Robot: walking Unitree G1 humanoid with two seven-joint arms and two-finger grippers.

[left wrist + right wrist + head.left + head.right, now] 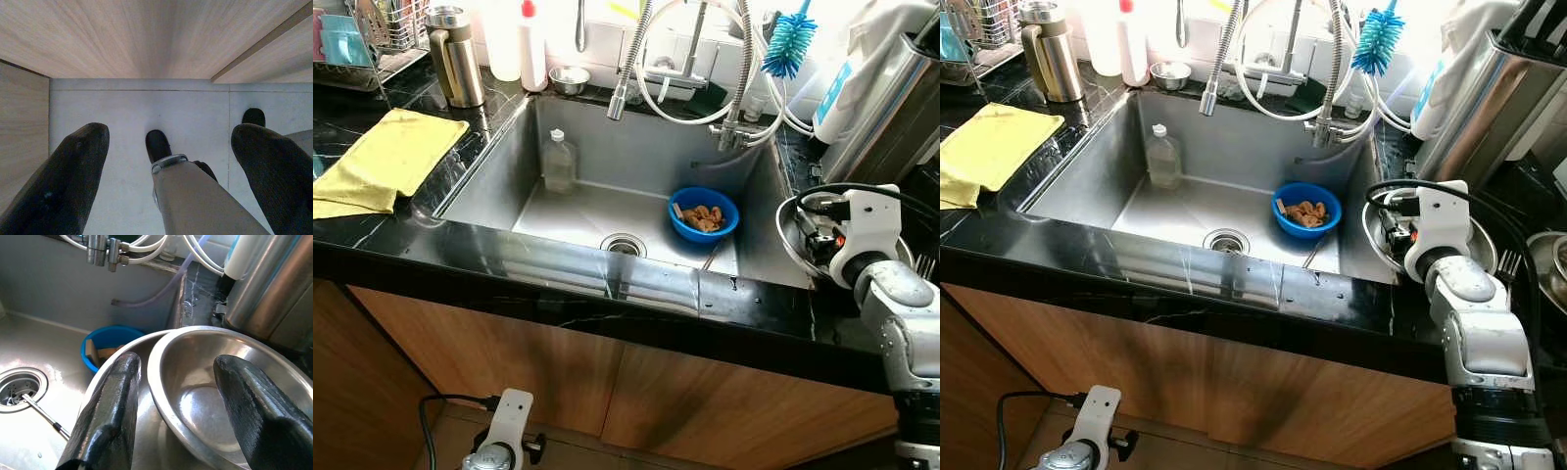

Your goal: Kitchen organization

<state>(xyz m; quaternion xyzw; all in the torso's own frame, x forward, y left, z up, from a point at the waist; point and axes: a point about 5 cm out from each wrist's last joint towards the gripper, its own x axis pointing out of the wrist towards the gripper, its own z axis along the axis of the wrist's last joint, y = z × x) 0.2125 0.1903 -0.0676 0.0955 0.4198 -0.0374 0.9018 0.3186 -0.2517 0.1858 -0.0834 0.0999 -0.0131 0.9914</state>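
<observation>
Hanging low by the wooden cabinet doors (636, 392), the left gripper (171, 166) is idle, its two black fingers spread wide over the pale floor (137, 112). Above the cabinets runs the black marble counter (558, 294). At its right end the right gripper (178, 396) reaches over a steel bowl (230, 396) that sits nested in a second steel bowl (122, 382) on the counter just beside the sink (499, 176). Its fingers are spread apart, one on each side of the inner bowl's near rim, one finger (110, 411) outside that rim and the other (259, 406) over the hollow; whether they touch the metal cannot be told. In the sink, a blue bowl (704, 212) holding brown scraps sits near the right wall, a clear bottle (558, 162) stands at the left, and the drain (624, 245) lies between them. A yellow cloth (386, 162) lies on the counter to the left. Farther back stand a steel jug (456, 57), a white bottle (532, 44), the faucet (631, 59) and a blue bottle brush (789, 41).
</observation>
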